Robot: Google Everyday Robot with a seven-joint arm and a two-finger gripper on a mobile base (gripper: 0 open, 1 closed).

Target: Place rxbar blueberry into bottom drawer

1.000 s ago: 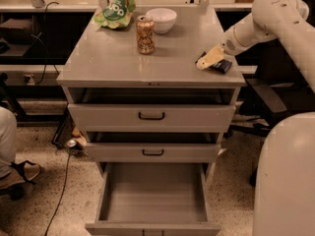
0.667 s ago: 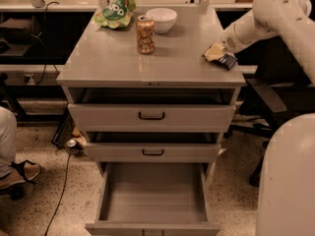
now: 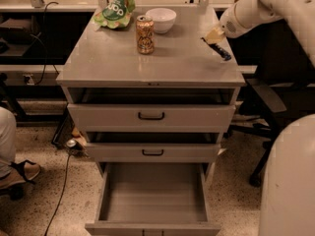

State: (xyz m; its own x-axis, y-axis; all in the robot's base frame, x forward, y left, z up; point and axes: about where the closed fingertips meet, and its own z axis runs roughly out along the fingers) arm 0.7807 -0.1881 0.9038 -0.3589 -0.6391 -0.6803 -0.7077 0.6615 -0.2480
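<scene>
The rxbar blueberry (image 3: 220, 49), a thin dark bar, hangs tilted just above the right edge of the cabinet top (image 3: 123, 63). My gripper (image 3: 214, 35) is shut on the bar's upper end, with the white arm reaching in from the upper right. The bottom drawer (image 3: 152, 195) is pulled fully out at the bottom of the cabinet, its flat grey floor bare. It lies well below and to the left of the gripper.
On the cabinet top stand a tan soda can (image 3: 144, 34), a white bowl (image 3: 161, 19) and a green chip bag (image 3: 114, 9). The top drawer (image 3: 151, 116) and middle drawer (image 3: 152, 152) stand slightly out. A chair base (image 3: 261, 171) is at the right, a person's foot (image 3: 19, 173) at the left.
The gripper has risen and moved back from the right part of the cabinet top, lifting the dark bar off the surface. Nothing else has moved.
</scene>
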